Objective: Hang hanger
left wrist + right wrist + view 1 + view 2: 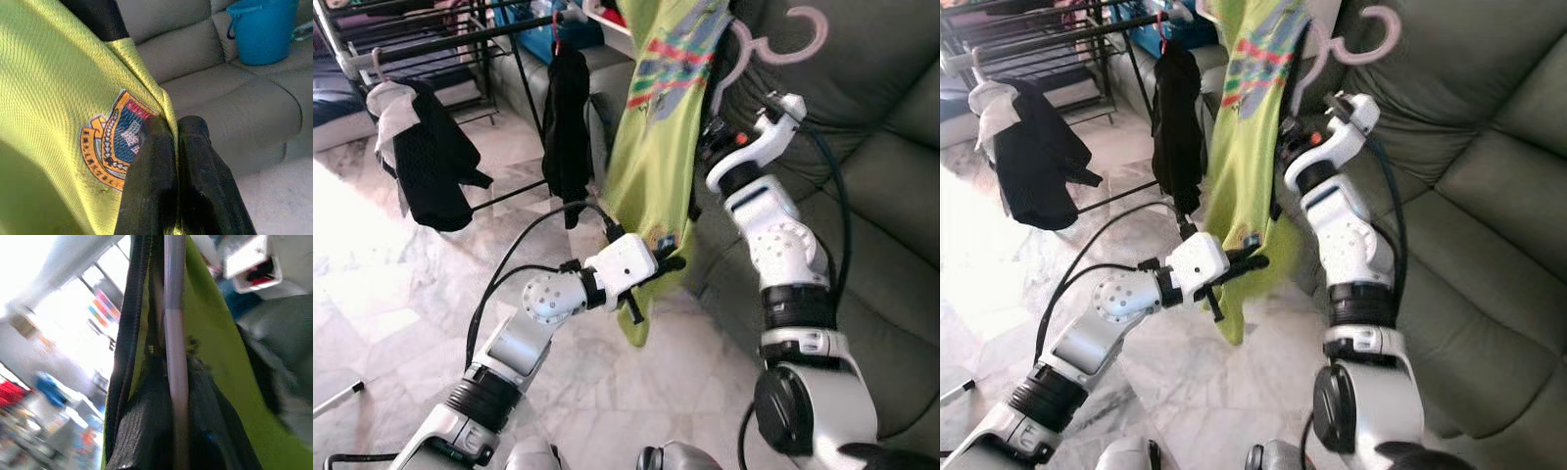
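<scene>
The right gripper (pixel 178 396) is clamped on the pink hanger (pixel 773 44), holding it up in front of the grey sofa (pixel 891 176) with the lime green shirt (pixel 656 127) draped off it, while the left gripper (pixel 178 161) pinches the shirt's lower edge right by the crest (pixel 110 147), drying rack (pixel 431 39) off to the left.

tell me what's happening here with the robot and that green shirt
The robot is holding up a lime green jersey on a pale pink plastic hanger. Its right gripper is shut on the hanger, raised in front of the grey-green sofa. Its left gripper pinches the jersey's lower edge by the crest. The hanger's hook is free in the air, not yet on the black metal drying rack, where two dark garments already hang.
</scene>
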